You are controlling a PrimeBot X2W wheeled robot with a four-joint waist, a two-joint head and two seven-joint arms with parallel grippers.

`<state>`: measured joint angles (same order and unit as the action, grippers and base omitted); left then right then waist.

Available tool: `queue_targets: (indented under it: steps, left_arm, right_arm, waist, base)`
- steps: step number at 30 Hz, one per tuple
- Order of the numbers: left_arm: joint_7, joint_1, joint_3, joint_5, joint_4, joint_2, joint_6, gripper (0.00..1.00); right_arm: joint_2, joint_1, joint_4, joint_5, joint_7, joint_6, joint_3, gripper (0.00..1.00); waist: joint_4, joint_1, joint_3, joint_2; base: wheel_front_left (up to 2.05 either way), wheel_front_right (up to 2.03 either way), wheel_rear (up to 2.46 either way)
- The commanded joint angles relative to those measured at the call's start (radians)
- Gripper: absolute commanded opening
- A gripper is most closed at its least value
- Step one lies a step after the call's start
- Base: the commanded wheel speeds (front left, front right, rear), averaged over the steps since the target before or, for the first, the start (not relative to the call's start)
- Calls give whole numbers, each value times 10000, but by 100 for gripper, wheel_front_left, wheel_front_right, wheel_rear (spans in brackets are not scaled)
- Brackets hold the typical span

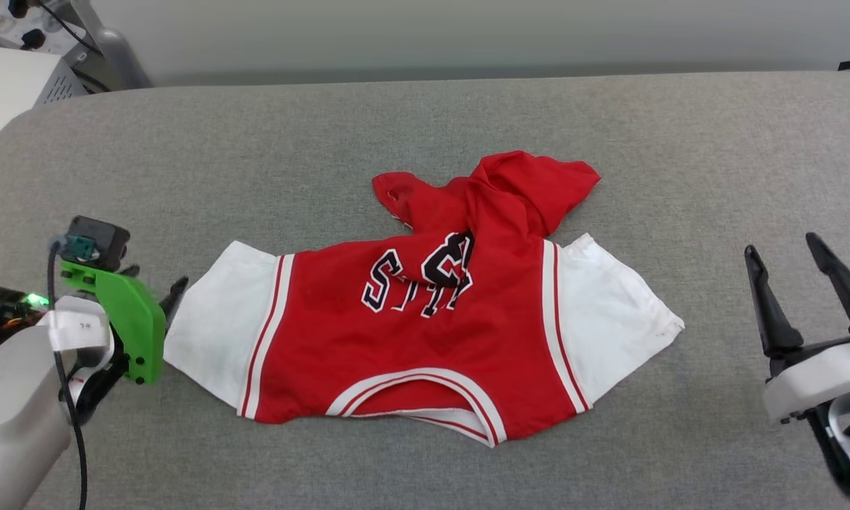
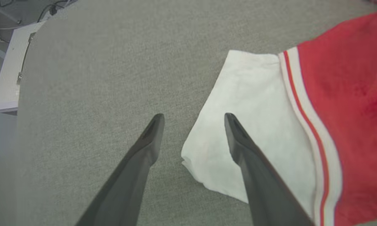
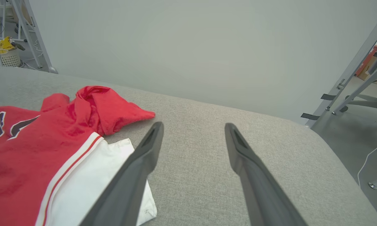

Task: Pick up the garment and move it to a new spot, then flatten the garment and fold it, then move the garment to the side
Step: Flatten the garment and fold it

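Head view: garment (image 1: 425, 333) on tabletop (image 1: 425, 120), far end bunched.
Left hand (image 2: 193, 117) wide astride garment edge; right hand (image 1: 781, 243) wide, empty.

The garment (image 1: 425, 319) lies mid-table (image 1: 425, 120), its collar at 6 o'clock, nearest the robot, and its bunched far end at 12 to 1 o'clock. The left gripper (image 2: 193, 116) is at the garment's 9 o'clock, one finger over the sleeve's edge and the other over the table. The right gripper (image 1: 781, 248) is at 3 o'clock, apart from the other sleeve.
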<state>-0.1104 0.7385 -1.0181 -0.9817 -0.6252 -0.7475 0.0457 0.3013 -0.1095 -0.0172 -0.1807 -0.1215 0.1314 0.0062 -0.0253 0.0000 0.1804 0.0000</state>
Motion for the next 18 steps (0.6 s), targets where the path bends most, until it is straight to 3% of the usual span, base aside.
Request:
queue_targets:
  steps: [1,6,9,13,18]
  left_arm:
    - [653,-215,253,-44,118,64,-239,100]
    - [2345,-623,615,301,839,-39,-1124,100]
    - [3214,-953,854,563,1598,-85,-1904,100]
    - [3647,-1554,1341,884,2729,-35,-2910,100]
    - [3714,-2466,2332,1726,4179,92,-3978,100]
  right_arm:
    - [313,-334,137,-205,253,-7,122,100]
    - [1587,-1053,318,-1177,1820,-7,931,100]
    - [2629,-1664,337,-2115,3409,-7,1869,100]
    - [3884,-2424,515,-3435,5465,-7,3359,100]
    - [4767,-3239,544,-4931,7756,-7,4677,100]
  waist:
    - [90,0,-197,0]
    - [293,0,-410,0]
    - [447,0,-441,0]
    - [620,0,-391,0]
    - [829,0,-294,0]
  base:
    - [0,0,0]
    - [0,0,0]
    - [0,0,0]
    - [0,0,0]
    - [0,0,0]
